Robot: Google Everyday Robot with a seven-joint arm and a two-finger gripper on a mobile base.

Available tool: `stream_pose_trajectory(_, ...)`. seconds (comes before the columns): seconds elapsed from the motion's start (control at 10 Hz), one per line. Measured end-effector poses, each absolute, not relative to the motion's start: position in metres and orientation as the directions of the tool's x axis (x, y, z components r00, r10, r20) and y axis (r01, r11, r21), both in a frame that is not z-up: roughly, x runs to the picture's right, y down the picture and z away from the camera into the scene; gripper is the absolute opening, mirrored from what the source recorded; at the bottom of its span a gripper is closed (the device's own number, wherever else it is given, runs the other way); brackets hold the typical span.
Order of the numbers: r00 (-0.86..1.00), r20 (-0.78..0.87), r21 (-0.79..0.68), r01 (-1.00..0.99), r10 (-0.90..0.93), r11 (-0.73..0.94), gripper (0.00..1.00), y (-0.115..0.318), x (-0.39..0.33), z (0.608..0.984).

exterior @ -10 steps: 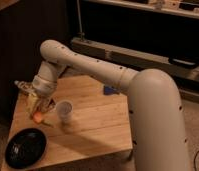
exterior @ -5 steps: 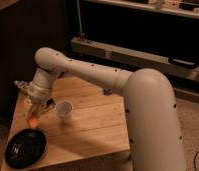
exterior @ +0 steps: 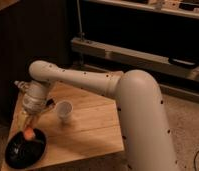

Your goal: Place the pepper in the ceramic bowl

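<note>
Item 1, gripper (exterior: 29,129): you will find it at the near left of the wooden table (exterior: 93,130), pointing down over the far rim of the ceramic bowl. It has travelled left and nearer since half a second ago, when it hung beside the cup. Its fingers are closed around the pepper.

Item 2, pepper (exterior: 29,133): a small orange piece held at the gripper's tip, over the bowl's far edge. You cannot tell whether it touches the bowl. Earlier it was held over bare table, short of the bowl.

Item 3, ceramic bowl (exterior: 24,150): black, glossy and shallow, at the near left corner of the table. Its place on the table is unchanged.

Item 4, cup (exterior: 64,111): small, white, upright, right of the gripper and now well apart from it. It has not moved on the table.

Item 5, arm (exterior: 88,82): white, reaching from the large body at right across the table to the left, bent further down than before.
</note>
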State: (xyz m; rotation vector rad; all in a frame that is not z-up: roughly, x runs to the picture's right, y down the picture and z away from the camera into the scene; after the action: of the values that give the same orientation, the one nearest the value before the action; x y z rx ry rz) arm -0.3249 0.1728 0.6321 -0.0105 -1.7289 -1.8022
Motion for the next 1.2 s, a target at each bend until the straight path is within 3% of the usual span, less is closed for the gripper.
stream_pose_trajectory(0.4,-0.806,0.434,0.895,0.435,-0.401,0.096,0.23,0.199,-0.332,0.642)
stream_pose_trajectory(0.9,-0.800,0.473,0.874,0.479,-0.371,0.081,0.74,0.214,-0.338,0.653)
stream_pose_trajectory(1.0,-0.797,0.480,0.870,0.487,-0.367,0.080,0.80,0.217,-0.340,0.658)
stream_pose_trajectory(1.2,-0.797,0.486,0.866,0.494,-0.359,0.078,0.80,0.222,-0.344,0.665)
